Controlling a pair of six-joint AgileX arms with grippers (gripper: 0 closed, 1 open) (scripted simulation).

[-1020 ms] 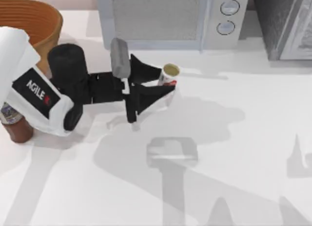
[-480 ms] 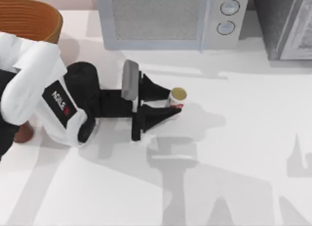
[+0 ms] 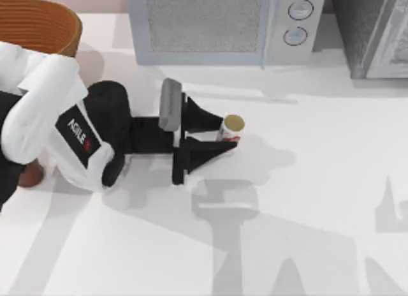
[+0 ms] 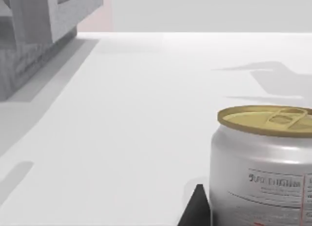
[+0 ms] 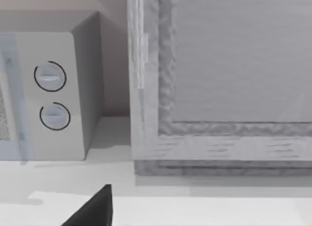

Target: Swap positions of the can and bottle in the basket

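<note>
The left gripper sits out on the open table in front of the microwave, fingers clamped either side of the can, which stands upright between them. A second ago that can was further back, nearer the microwave; the arm carried it forward and a touch to the right. Over the last half second nothing moves, so the carry looks finished and the can is likely down on the table, though from above I can't be sure it is resting rather than held just off the surface.

For the swap, that looks like a can parked outside the basket, which sits at the far left corner. The bottle is mostly buried under the left arm now; just a reddish-brown sliver of its base peeks out at the left edge, on the table rather than in the basket.

In the left wrist view the can is cut off at the frame's edge, with a single black fingertip beside it. The right gripper's fingers can't be read: one dark fingertip pokes in, facing the microwave.
</note>
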